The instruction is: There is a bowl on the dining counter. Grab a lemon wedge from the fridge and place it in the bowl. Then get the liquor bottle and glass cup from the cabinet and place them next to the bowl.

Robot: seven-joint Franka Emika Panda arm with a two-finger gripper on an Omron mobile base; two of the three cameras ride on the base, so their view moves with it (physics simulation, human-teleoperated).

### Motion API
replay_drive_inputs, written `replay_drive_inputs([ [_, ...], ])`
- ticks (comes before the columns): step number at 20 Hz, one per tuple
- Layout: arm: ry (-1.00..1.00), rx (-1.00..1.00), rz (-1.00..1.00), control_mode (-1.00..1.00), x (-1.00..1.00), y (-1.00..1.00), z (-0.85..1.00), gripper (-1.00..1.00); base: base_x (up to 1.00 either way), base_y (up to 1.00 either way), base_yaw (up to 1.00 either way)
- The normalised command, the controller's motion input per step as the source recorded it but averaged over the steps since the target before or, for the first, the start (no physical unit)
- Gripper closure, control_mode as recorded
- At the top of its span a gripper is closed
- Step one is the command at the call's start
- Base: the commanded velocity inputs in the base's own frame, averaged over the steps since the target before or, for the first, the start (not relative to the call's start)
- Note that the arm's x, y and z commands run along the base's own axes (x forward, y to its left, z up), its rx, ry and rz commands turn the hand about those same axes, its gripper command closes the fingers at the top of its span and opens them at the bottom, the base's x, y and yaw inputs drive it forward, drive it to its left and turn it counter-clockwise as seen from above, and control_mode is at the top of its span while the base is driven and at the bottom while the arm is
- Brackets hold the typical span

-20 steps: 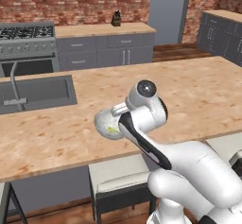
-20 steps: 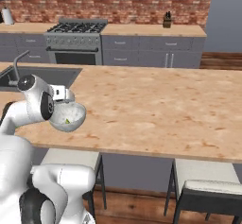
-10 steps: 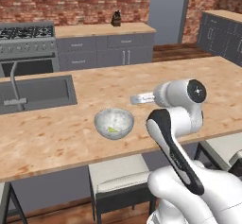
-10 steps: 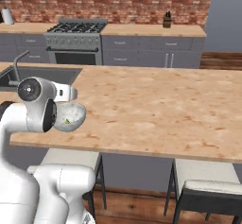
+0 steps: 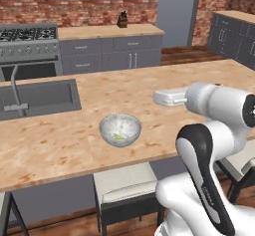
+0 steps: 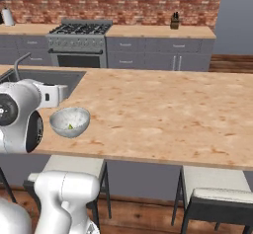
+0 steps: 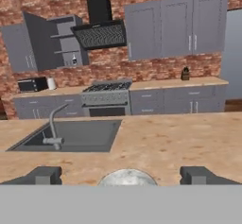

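Note:
On the wooden dining counter stands a speckled grey bowl with a small yellow-green lemon wedge lying inside it. The right base view has the same bowl and wedge. My gripper is open, its fingertips wide apart with nothing between them, and the bowl's rim sits just below. The white hand hovers level above the counter, up and to the right of the bowl. An open wall cabinet holds a small thing, too small to name.
A sink with a faucet is sunk into the counter left of the bowl. Behind stand a stove, grey drawers and a knife block on the back counter. Stools sit under the counter's near edge.
The hand has lifted off the bowl and swung up to the right in the left base view. The wedge lies in the bowl and the jaws stay open.

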Motion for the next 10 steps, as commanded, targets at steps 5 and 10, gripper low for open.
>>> replay_drive_inputs([
  [5,-0.14,0.03,-0.05,-1.0,-0.49,0.0,0.64,-1.0,0.0,0.0,0.0],
  [10,-0.03,0.08,-0.05,-1.0,-0.44,-0.03,0.54,-1.0,0.0,0.0,0.0],
])
